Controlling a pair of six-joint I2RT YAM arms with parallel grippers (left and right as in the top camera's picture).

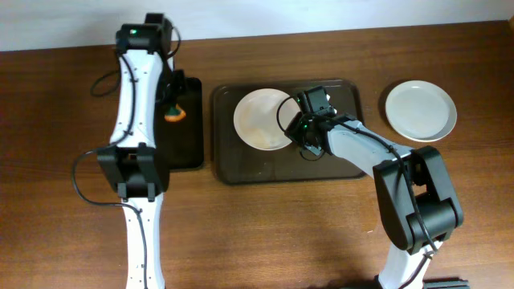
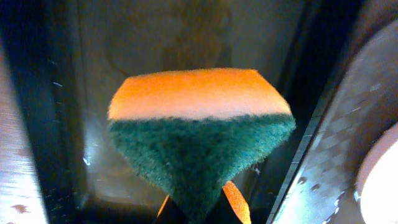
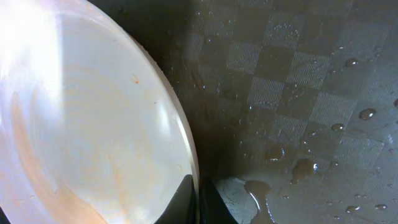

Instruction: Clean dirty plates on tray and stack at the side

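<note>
Overhead view of a wooden counter [image 1: 72, 241] with two arms at work. The tray [image 1: 337, 164], dark brown with rounded corners and a raised rim, lies at the centre of the counter. One pale plate [image 1: 259, 119] sits inside the tray, in its left half and toward the far rim. The right gripper [image 1: 303, 138] meets this plate at its right edge.

In the right wrist view the right gripper [image 3: 199, 200] is clamped on the rim of the plate [image 3: 87, 124], one finger on each face of the edge. The plate's surface carries faint orange-brown streaks. Whether the gripped edge is lifted clear of the tray floor cannot be told. The checker-patterned tray floor [image 3: 298, 81] beside the plate is wet, with scattered droplets [image 3: 367, 114] and a small puddle just beside the gripper.

A second plate [image 1: 420, 110], white and without visible marks, rests on the bare counter to the right of the tray, well apart from it.

A smaller black tray [image 1: 186, 144] lies to the left of the brown tray, the two just beside each other. The left gripper [image 1: 174, 112] hangs over its far end, closed on a sponge [image 1: 175, 115]. In the left wrist view the sponge [image 2: 199, 130] shows an orange layer above a green scouring layer, pinched at its lower point by the left gripper [image 2: 199, 208]. The edge of the plate [image 2: 379, 180] shows at the lower right of that view.
</note>
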